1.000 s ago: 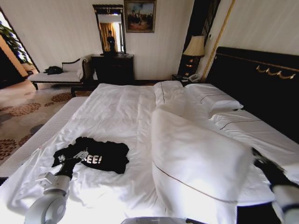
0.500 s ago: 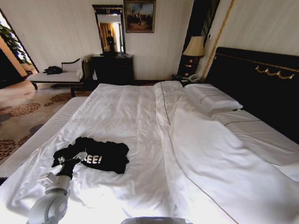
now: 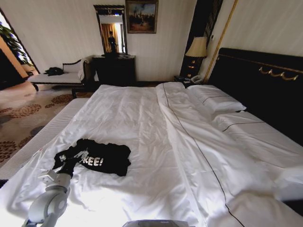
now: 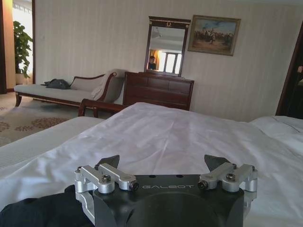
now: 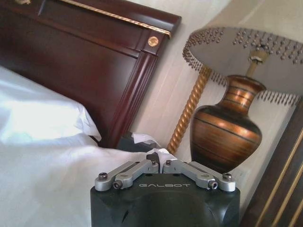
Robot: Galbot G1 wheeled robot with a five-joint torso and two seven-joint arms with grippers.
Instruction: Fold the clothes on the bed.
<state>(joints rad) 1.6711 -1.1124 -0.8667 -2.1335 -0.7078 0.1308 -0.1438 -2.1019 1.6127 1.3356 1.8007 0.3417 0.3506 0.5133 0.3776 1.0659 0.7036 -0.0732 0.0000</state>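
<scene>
T-shirt (image 3: 97,157) lay crumpled on bed (image 3: 142,123); left gripper (image 4: 163,165) over it, fingers wide; right gripper (image 5: 158,159) pinched closed beside headboard (image 5: 94,61).

Head view: high, at the side of the bed (image 3: 142,118), facing across it toward the far wall. Left wrist view: low, just above the sheet, facing the same wall; both share the mirror (image 4: 166,45). Right wrist view: close to the headboard (image 5: 85,61), facing the lamp (image 5: 236,113).
</scene>
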